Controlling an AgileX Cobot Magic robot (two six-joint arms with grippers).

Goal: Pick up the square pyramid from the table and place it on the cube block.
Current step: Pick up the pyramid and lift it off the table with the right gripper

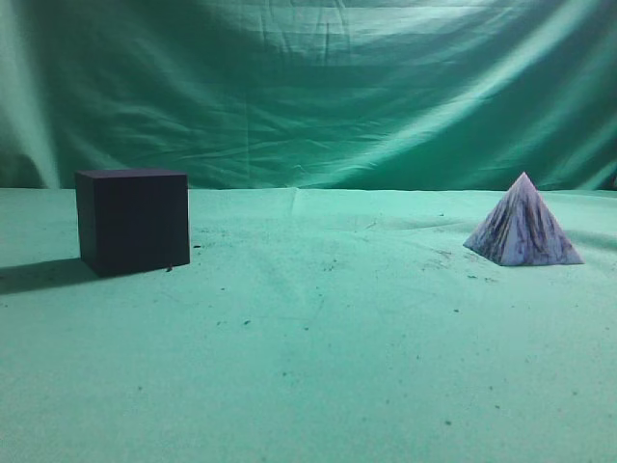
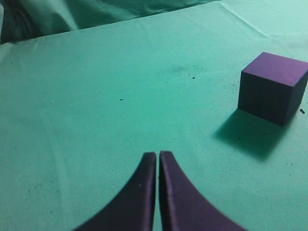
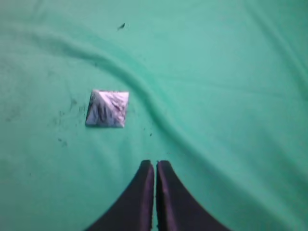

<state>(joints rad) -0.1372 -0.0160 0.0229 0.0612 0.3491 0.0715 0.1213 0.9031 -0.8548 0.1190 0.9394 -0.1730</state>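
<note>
- So nothing's done yet: square pyramid (image 1: pixel 523 225) sits on the table (image 1: pixel 318 367), well apart from the cube block (image 1: pixel 133 220).
- You've still got the pick, carry and place ahead.
- Right gripper (image 3: pixel 154 166) hovers above the table, clenched and empty, pyramid ahead-left of it.
- Left gripper (image 2: pixel 157 156) also pinched closed, empty, cube ahead-right.

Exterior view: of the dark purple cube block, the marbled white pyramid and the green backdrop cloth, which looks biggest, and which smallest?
1. Green backdrop cloth, filling the whole width.
2. Dark purple cube block.
3. Marbled white pyramid.
The cube and pyramid look close in width and height; the pyramid's tapering makes it cover less.
</note>
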